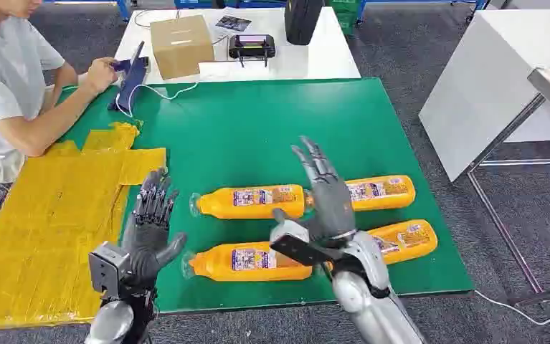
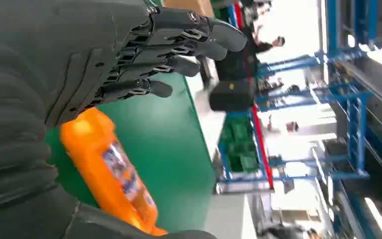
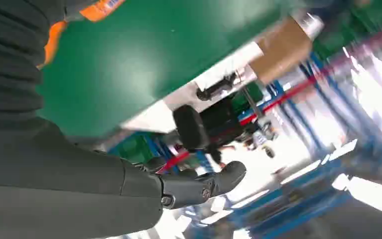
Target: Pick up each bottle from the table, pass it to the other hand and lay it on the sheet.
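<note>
Bottles, four orange ones (image 1: 250, 202), lay on the green table (image 1: 243, 129), none on the yellow sheet (image 1: 57, 215). Left hand (image 1: 150, 229) and right hand (image 1: 325, 193) both hovered with fingers spread, holding nothing.

The right hand (image 1: 327, 192) covers the gap between the two far bottles; its wrist hides the near-right bottle's (image 1: 406, 240) neck at nine o'clock.
</note>
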Controlling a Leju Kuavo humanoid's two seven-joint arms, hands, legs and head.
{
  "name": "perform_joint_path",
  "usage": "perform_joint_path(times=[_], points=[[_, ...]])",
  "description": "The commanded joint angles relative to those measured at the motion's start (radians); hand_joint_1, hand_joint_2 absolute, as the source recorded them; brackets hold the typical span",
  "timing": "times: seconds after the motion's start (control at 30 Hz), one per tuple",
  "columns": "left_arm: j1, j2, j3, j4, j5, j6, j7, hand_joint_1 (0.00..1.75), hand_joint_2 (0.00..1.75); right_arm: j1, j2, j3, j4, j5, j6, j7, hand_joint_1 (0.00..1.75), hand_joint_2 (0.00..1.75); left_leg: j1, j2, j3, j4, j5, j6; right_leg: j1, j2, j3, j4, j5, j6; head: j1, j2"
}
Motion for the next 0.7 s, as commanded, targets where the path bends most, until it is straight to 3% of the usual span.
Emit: perform_joint_path(times=[0.03,0.13,0.47,0.53,0.7], points=[[-0.120,-0.004,-0.030,0.101,0.023,-0.040,0.018,0.00,1.75,-0.345,0.034,0.214,0.534,0.172,0.012,0.049,0.00,1.75,0.001,0.000,0.003,0.000,0.000,-0.001,0.000,0.009,0.002,0.000,0.000,-0.002,-0.001,0.000],[-0.114,-0.001,-0.030,0.103,0.022,-0.040,0.018,0.00,1.75,-0.339,0.030,0.213,0.535,0.172,0.005,0.046,0.00,1.75,0.000,-0.002,0.002,0.000,0.001,0.000,0.000,0.003,0.002,0.000,0.000,-0.001,0.000,0.000],[-0.114,-0.001,-0.030,0.103,0.022,-0.040,0.018,0.00,1.75,-0.339,0.030,0.213,0.535,0.172,0.005,0.046,0.00,1.75,0.000,-0.004,-0.001,0.001,0.000,-0.001,0.000,0.005,-0.001,0.001,-0.001,-0.001,0.000,0.000],[-0.127,-0.001,-0.042,0.109,0.033,-0.055,0.014,0.00,1.75,-0.381,0.037,0.261,0.602,0.205,0.069,0.044,0.00,1.75,0.000,-0.004,-0.001,0.000,0.001,-0.001,-0.001,0.004,-0.002,0.001,-0.001,-0.001,0.000,0.000],[-0.160,-0.006,-0.053,0.148,0.068,-0.065,0.009,0.00,1.75,-0.477,0.099,0.267,0.832,0.193,0.065,0.032,0.00,1.75,0.000,-0.002,-0.001,0.000,0.001,-0.001,-0.001,0.005,-0.002,0.002,0.000,-0.001,0.000,0.000]])
